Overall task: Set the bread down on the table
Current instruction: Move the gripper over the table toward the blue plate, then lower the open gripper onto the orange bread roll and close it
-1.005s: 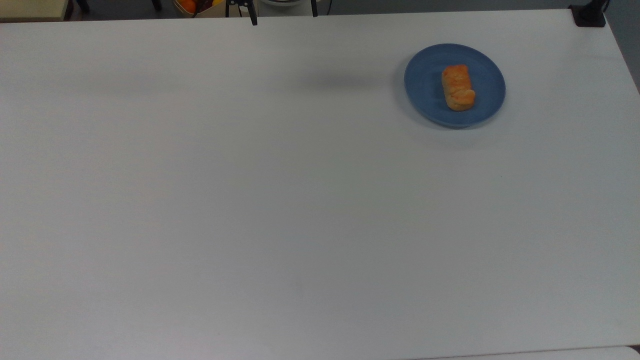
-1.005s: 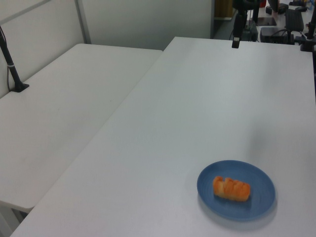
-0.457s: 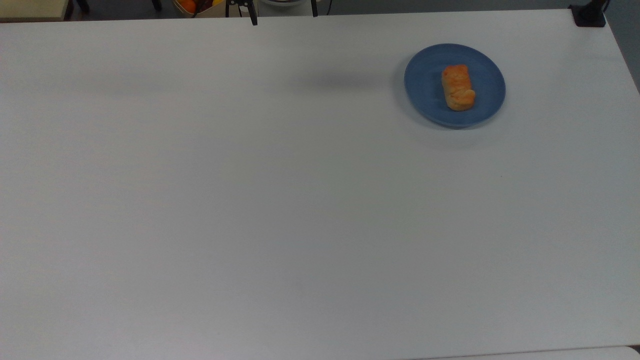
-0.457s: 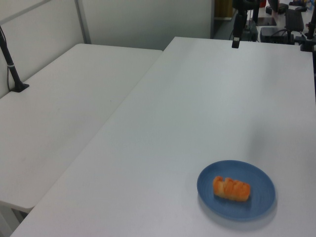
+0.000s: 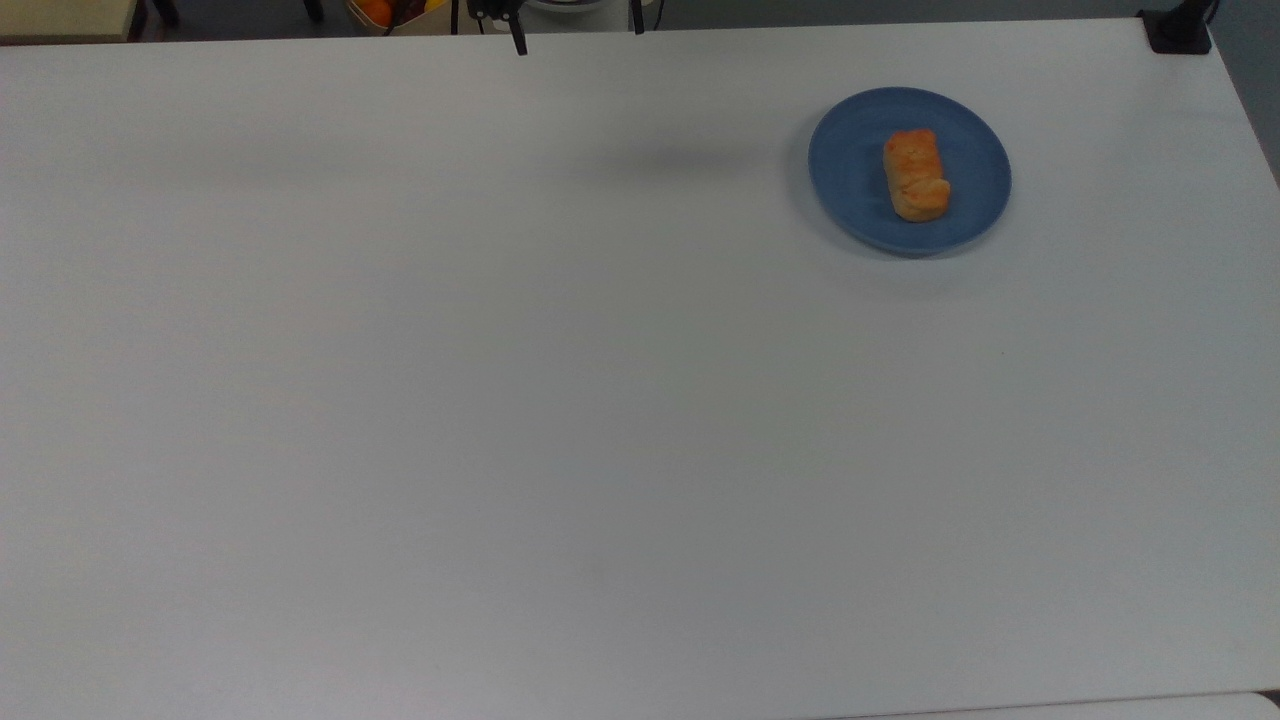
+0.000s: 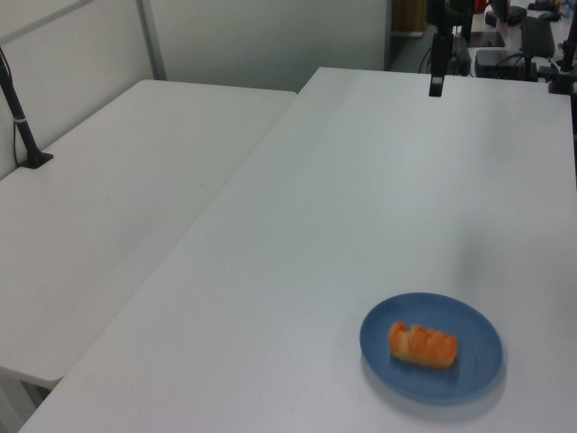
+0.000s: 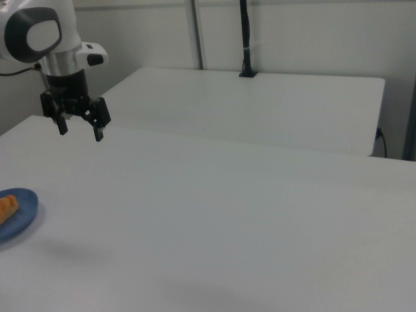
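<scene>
One bread roll lies on a round blue plate, its long side running up and down in the top view, a little toward the top view's right of the plate's middle. In the left view the bread sits across the plate, which is near the bottom edge toward the left view's right. In the right view the plate is cut by the right view's left edge, and a sliver of the bread peeks in there.

The plate rests on the table, a plain white-grey top; the plate takes up the corner region at the top view's upper right.

Farther off, my gripper hangs in the air above the table's far part, well apart from the plate and the bread. My two dark fingers are spread wide with a clear gap between them, and I have hold of nothing. In the left view my gripper shows as a dark shape over the table's far edge; in the top view my gripper pokes in at the upper edge.

Beyond the table, a second white table stands alongside, with a black post clamped at its far edge.
</scene>
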Available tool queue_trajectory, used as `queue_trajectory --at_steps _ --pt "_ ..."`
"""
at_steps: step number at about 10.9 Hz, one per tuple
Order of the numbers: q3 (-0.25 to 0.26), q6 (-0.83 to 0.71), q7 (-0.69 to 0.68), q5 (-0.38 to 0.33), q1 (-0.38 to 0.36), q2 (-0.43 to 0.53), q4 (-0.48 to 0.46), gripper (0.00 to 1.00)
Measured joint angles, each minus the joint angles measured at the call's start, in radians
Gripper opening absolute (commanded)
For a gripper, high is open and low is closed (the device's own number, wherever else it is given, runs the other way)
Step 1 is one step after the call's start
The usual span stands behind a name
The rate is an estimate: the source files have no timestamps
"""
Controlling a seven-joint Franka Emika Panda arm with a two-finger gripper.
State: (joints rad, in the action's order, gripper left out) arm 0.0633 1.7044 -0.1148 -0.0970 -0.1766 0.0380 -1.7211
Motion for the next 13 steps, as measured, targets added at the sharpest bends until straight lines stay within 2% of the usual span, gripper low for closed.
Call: queue_trajectory --at_steps 6,10,13 --pt "-0.123 -0.108 0.014 -0.011 -0.017 -0.002 -0.043 1.00" --pt "-0.191 -0.111 0.202 -0.014 -0.129 -0.043 -0.058 1.00" --pt "-0.275 -0.022 0.347 -0.014 -0.145 -0.103 -0.058 1.00"
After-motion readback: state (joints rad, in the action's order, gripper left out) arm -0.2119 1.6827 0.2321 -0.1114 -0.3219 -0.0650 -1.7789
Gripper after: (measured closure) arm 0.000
